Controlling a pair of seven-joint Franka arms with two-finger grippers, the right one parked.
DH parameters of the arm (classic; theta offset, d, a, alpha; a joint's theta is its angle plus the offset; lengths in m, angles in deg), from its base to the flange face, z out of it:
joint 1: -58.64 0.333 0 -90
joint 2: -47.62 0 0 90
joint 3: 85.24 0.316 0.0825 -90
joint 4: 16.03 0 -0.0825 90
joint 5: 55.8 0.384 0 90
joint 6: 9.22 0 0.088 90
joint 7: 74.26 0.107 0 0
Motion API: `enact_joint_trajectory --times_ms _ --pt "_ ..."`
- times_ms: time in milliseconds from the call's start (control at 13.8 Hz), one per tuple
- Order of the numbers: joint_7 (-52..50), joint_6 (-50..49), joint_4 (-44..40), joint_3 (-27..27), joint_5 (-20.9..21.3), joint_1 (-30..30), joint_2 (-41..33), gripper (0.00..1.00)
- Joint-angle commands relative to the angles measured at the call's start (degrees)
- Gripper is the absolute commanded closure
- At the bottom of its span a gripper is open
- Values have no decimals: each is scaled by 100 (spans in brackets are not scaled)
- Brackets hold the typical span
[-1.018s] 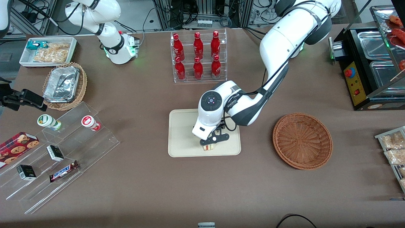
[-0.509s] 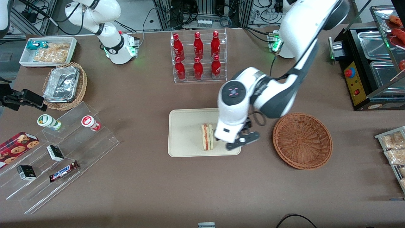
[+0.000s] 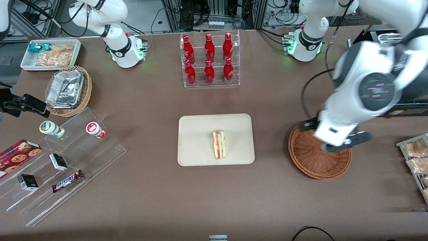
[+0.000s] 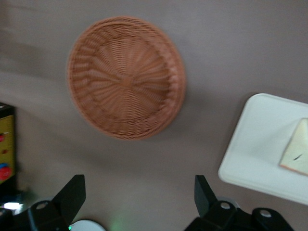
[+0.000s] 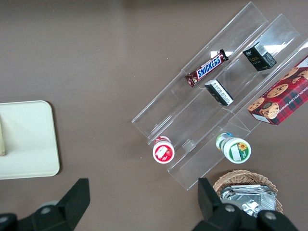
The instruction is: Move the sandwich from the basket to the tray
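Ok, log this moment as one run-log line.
sandwich: lying on tray | basket: empty | gripper: open, holding nothing, above the basket | placement: not done

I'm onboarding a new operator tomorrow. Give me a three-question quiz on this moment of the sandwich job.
1. True or false: the sandwich lies on the tray.
2. What is in the basket? A) a sandwich B) foil trays C) nothing
3. Fill in: the gripper hangs above the ____, fingers spread.

Key: 1 true; 2 C; 3 basket.
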State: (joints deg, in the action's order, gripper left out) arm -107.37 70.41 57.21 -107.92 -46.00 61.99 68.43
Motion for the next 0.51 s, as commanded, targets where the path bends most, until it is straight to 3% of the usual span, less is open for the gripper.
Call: enact_joint_trajectory --times_ms 0,291,436 --pt "489 -517 296 -43 -225 543 -621 0" --pt "1070 -1142 374 -17 -164 843 -1122 0" --pt "1070 -1082 960 -8 -163 852 -1631 0"
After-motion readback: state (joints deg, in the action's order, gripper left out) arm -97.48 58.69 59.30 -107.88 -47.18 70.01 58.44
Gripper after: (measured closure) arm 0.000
